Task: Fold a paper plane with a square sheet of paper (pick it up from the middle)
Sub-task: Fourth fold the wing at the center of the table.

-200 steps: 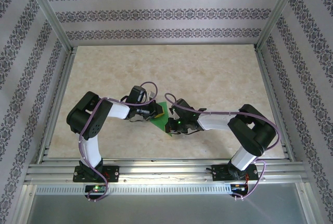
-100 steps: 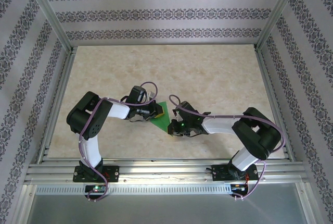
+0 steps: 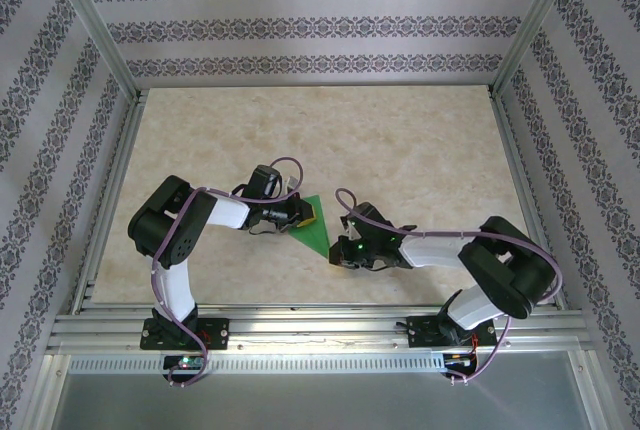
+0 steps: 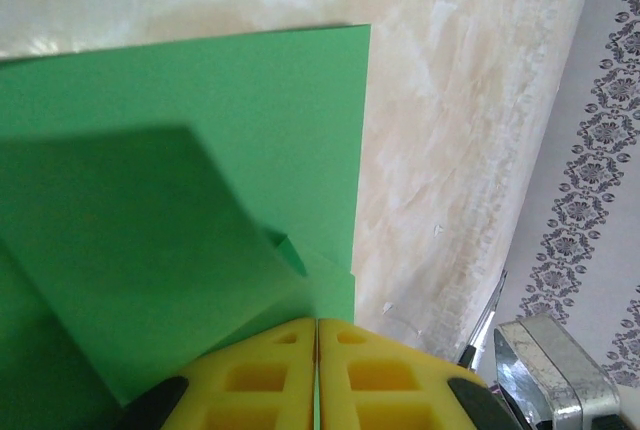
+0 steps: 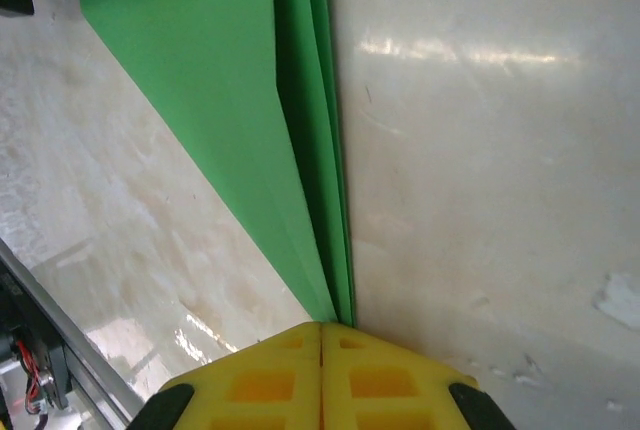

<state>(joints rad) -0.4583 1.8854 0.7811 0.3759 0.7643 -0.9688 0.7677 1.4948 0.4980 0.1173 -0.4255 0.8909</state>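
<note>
Nearest the arm bases, the right gripper (image 5: 322,338) had its yellow fingers pressed together at the narrow, near tip of the green sheet (image 5: 190,60). In the right wrist view several folded layers converged to a point right at the fingertips. Whether a layer was caught between the fingers or they only bore down on the tip could not be told.

The sheet lay flat on the table (image 3: 430,150) between the two arms, no longer square but a long pointed wedge with stacked edges along one side.

At its far, wide end the left gripper (image 4: 317,335) was likewise closed, fingertips touching the paper where a folded flap met the straight edge. Again it was unclear whether it was pinching or merely pinning.

The step in hand looked like setting a long crease. To do it well, the left fingers should hold the wide end firmly so the layers could not slide. The right fingertips should press low and run straight along the fold line, keeping the stacked edges aligned. Lifting or dragging sideways would likely skew the thin layers or pull the point out of line.
</note>
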